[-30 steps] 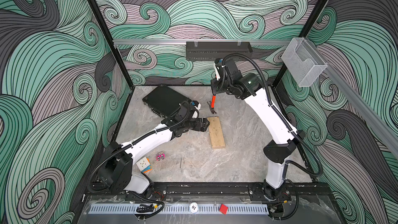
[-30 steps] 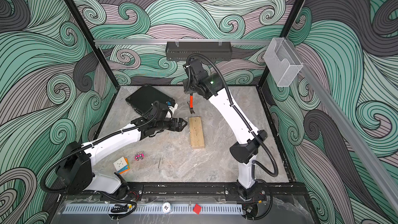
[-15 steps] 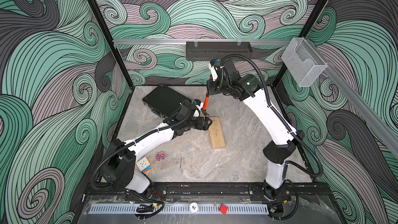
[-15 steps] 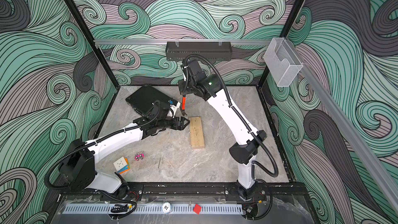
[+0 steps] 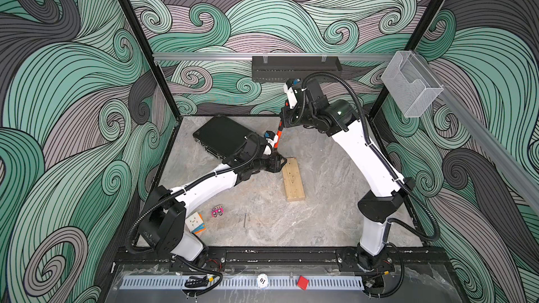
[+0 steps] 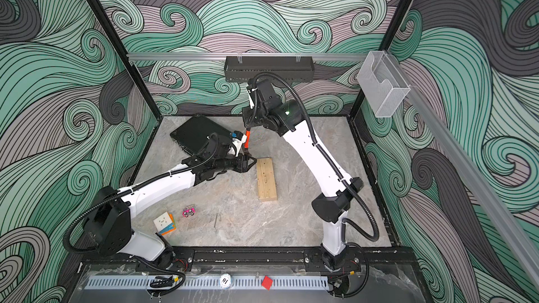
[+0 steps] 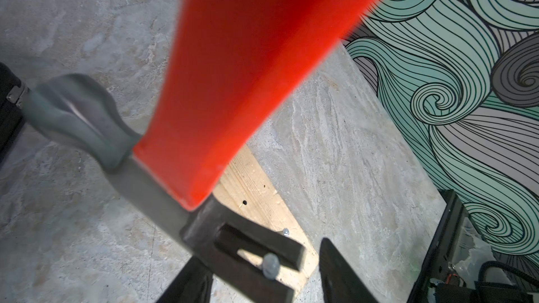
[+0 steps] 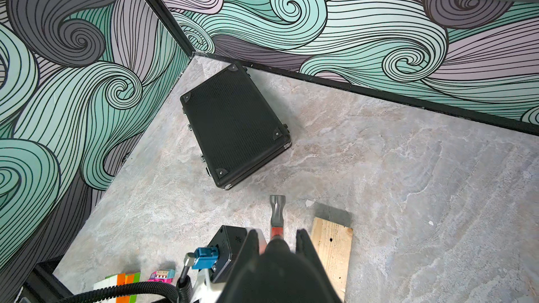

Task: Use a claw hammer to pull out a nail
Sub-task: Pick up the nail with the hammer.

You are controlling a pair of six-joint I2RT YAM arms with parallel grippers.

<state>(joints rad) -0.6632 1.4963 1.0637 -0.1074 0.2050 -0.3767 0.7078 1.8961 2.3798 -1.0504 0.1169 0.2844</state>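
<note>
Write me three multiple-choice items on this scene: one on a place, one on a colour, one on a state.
1. Where does the black case lie?
A. At the near right corner of the table
B. Near the table's far left corner
C. Hanging on the back wall

2. What colour is the neck of the claw hammer?
A. Blue
B. Yellow
C. Orange

3. What state is the right gripper in?
A. Shut on the claw hammer's handle
B. Open and empty
C. Shut on the black case

Answers:
1 B: both top views show the case flat on the table by the back and left walls.
2 C: the left wrist view shows a bright orange neck above the grey head.
3 A: the right wrist view shows both fingers pressed against the dark handle.
</note>
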